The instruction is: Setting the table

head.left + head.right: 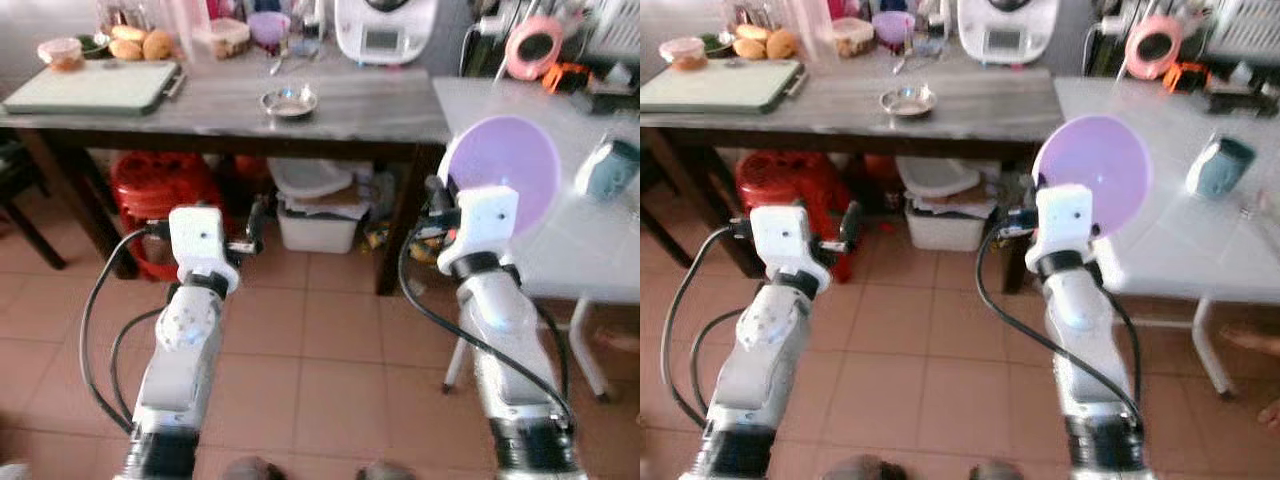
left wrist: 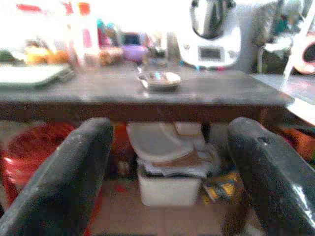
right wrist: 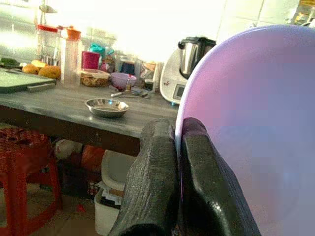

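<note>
A: Far left first?

B: Grey-topped counter across the back. On it a pale green tray, bread rolls behind the tray, and a small steel bowl near the counter's middle. A white kitchen appliance stands at the counter's right end. Under the counter: a red stool and a white storage box.

A: Left gripper?

B: Left gripper held out over the tiled floor, in front of the counter and above its top. Fingers spread wide, nothing between them.

A: Right gripper?

B: Right gripper raised at the corner where the counter meets the white table. Its fingers are pinched tight on the rim of a lilac plate. The plate stands nearly on edge, off the table, over the table's near-left corner.

A: Further right?

B: A blue-green mug on the white table, apart from the plate. Pink round item at the back; blurred, cannot identify.
</note>
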